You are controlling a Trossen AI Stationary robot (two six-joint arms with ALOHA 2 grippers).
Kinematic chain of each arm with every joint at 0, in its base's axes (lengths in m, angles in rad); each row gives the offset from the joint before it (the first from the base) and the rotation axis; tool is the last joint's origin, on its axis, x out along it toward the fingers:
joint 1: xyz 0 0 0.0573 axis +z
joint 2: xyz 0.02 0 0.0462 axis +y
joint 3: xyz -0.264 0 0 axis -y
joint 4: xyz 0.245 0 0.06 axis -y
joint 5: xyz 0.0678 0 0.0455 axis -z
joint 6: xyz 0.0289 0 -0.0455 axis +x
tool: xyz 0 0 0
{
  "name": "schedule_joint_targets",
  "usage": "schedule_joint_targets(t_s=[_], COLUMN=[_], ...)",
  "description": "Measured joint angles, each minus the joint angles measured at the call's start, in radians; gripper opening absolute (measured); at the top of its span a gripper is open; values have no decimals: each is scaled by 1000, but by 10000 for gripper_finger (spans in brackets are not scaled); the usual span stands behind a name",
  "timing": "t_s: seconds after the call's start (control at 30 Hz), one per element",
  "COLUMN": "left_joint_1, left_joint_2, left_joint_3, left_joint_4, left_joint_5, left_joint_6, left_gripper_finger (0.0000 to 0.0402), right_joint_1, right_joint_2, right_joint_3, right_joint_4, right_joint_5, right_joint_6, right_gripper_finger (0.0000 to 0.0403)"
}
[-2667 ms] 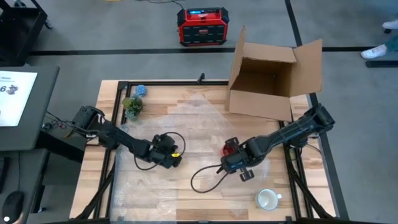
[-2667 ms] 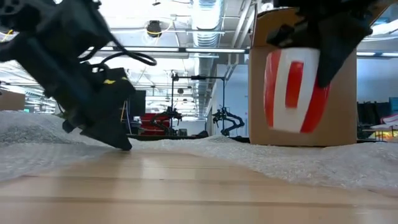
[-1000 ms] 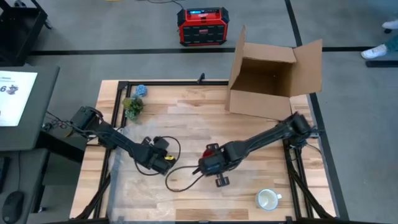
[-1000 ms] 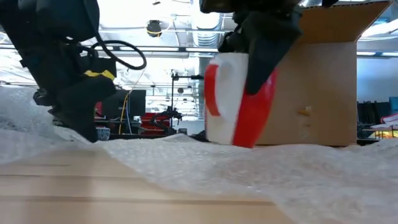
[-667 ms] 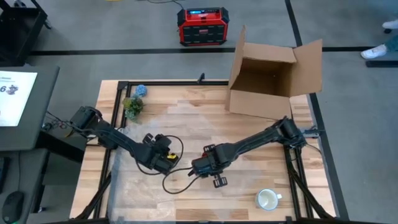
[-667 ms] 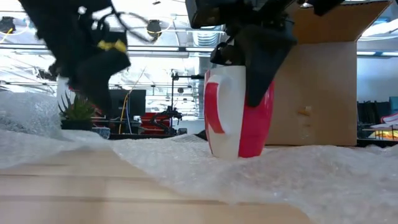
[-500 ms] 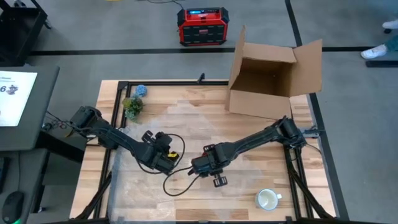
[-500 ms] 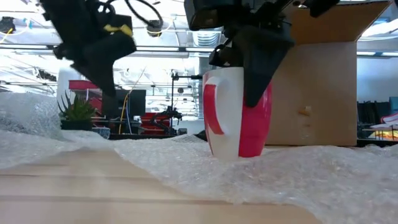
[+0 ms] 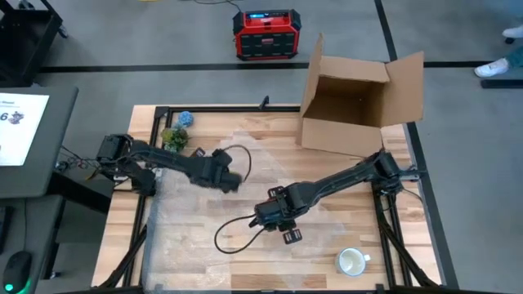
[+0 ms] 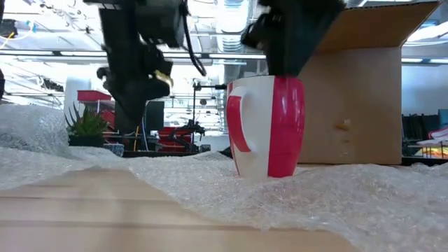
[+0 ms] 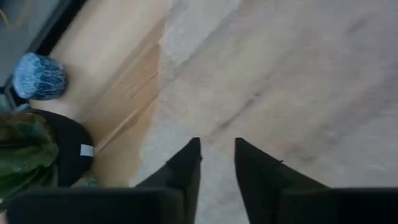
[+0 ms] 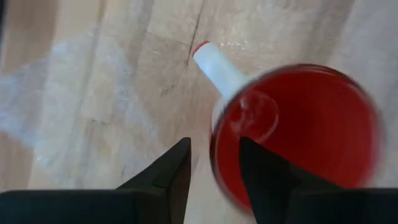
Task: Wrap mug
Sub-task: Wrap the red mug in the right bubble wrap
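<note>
The red mug (image 10: 266, 126), white outside on its handle side, stands upright on its base on the bubble wrap (image 10: 336, 203). The wrap lies spread over the table's middle (image 9: 270, 147). My right gripper (image 12: 214, 146) is open just above the mug's rim (image 12: 217, 134), beside the handle (image 12: 217, 65). One finger is over the inside and one outside. In the high view this gripper (image 9: 274, 216) hides the mug. My left gripper (image 11: 216, 146) hangs open over the wrap's far left part (image 9: 225, 175), with nothing between its fingers.
An open cardboard box (image 9: 359, 106) stands at the far right. A white mug (image 9: 351, 261) sits near the front right corner. A small plant (image 9: 173, 139) and a blue ball (image 9: 185, 118) are at the far left. A black cable (image 9: 233, 237) loops near the front.
My right gripper has set the tilted mug down upright on the wrap, let go and risen off its rim. The mug stays standing. My left gripper has risen and gone toward the table's far edge, away from the wrap's left part.
</note>
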Motion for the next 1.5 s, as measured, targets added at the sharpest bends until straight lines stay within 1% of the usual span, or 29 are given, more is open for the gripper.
schedule_joint_targets(t_s=[0.1,0.2,0.3,0.4,0.47,0.53,0.6,0.7,0.8,0.9,0.93,0.97,1.03,1.1,1.23,1.33,1.5], left_joint_1=[91,169,238,308,355,403,443,470,476,463,456,448,423,387,303,216,54], left_joint_2=[0,0,0,0,-1,-1,-6,-8,-6,-4,-4,-5,-10,-30,-97,-142,-184], left_joint_3=[-35,-75,-116,-154,-190,-229,-264,-304,-316,-304,-295,-285,-255,-209,-114,-64,-25], left_joint_4=[24,28,63,136,237,309,387,467,500,500,492,477,424,384,368,416,564], left_joint_5=[51,57,65,118,166,223,265,273,294,291,288,283,275,256,199,188,186], left_joint_6=[78,113,145,198,235,263,284,296,318,347,355,357,357,356,339,334,334], left_gripper_finger=[131,166,200,228,237,237,226,187,123,40,21,12,9,3,1,0,0], right_joint_1=[12,39,73,105,120,134,144,160,168,179,180,180,188,196,211,225,247], right_joint_2=[-64,-149,-250,-360,-424,-478,-522,-559,-573,-573,-573,-573,-573,-573,-565,-553,-507], right_joint_3=[-1,-49,-137,-250,-328,-397,-454,-509,-538,-548,-548,-548,-548,-549,-549,-550,-550], right_joint_4=[-42,-46,-29,18,75,142,191,232,267,284,291,297,311,313,340,352,378], right_joint_5=[1,2,7,32,37,37,37,37,38,40,41,44,75,129,254,314,349], right_joint_6=[4,10,52,109,148,185,214,242,260,262,262,263,269,270,284,312,349], right_gripper_finger=[131,133,133,133,133,133,133,133,133,133,134,134,134,134,133,132,132])
